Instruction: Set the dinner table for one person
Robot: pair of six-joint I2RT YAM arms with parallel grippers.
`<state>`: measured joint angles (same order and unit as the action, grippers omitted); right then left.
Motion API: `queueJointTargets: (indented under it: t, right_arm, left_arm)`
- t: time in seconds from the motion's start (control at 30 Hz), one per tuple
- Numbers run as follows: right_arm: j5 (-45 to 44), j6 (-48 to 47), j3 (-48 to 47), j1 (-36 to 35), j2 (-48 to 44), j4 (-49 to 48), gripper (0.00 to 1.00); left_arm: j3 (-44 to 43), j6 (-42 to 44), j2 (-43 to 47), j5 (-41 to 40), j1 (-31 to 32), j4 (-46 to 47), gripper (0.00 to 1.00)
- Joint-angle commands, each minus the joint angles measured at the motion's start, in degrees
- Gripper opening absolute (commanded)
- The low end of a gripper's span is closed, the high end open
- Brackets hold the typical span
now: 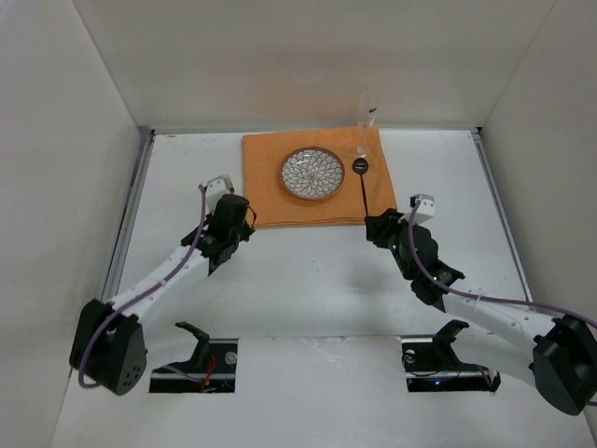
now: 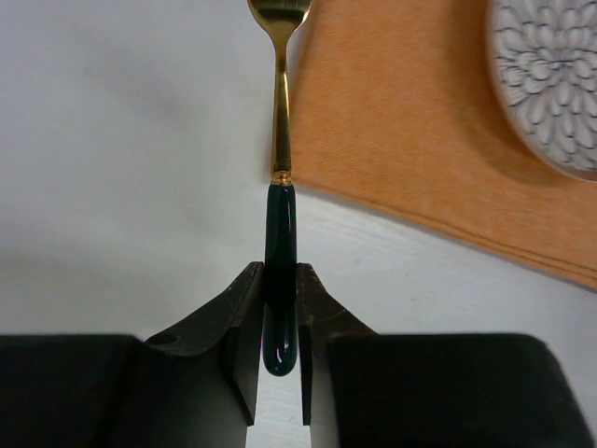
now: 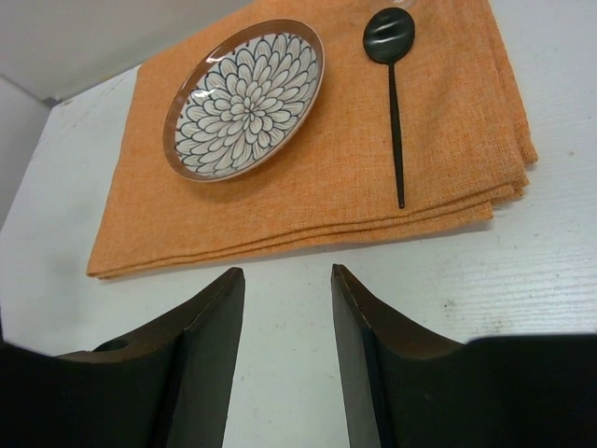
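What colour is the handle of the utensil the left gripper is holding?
Glossy dark green handle, gold metal neck; clearest in left wrist view.

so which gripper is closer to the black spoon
Right. The right gripper is open just off the mat's near edge, close to the spoon's handle tip. The left gripper, holding a fork, is by the mat's left edge, left of the plate.

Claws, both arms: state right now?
Left claw: closed on the gold utensil, gripping its dark handle.
Right claw: open, holding nothing.
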<state>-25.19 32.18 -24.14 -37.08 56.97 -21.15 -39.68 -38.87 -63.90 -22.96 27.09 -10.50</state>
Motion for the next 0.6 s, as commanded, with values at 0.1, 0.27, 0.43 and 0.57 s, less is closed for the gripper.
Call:
queueJointTargets:
  t: [0.1, 0.27, 0.43, 0.57]
  right_arm:
    - [0.4, 0.0, -0.1, 0.2, 0.7, -3.8, 0.48]
    - [0.8, -0.1, -0.6, 0.2, 3.0, -4.0, 0.48]
    - [0.4, -0.3, -0.6, 0.0, 2.4, -4.0, 0.49]
    - [0.3, 0.0, -0.1, 0.0, 2.0, -4.3, 0.49]
  left_arm:
    - [-14.7, 10.2, -15.9, 7.7, 1.4, 11.2, 0.01]
    - [-24.7, 12.2, -29.4, 14.7, -2.5, 11.6, 0.02]
    - [-31.7, 13.0, -38.9, 17.7, -4.9, 10.7, 0.02]
    - [-34.4, 13.8, -43.5, 18.8, -5.4, 9.6, 0.02]
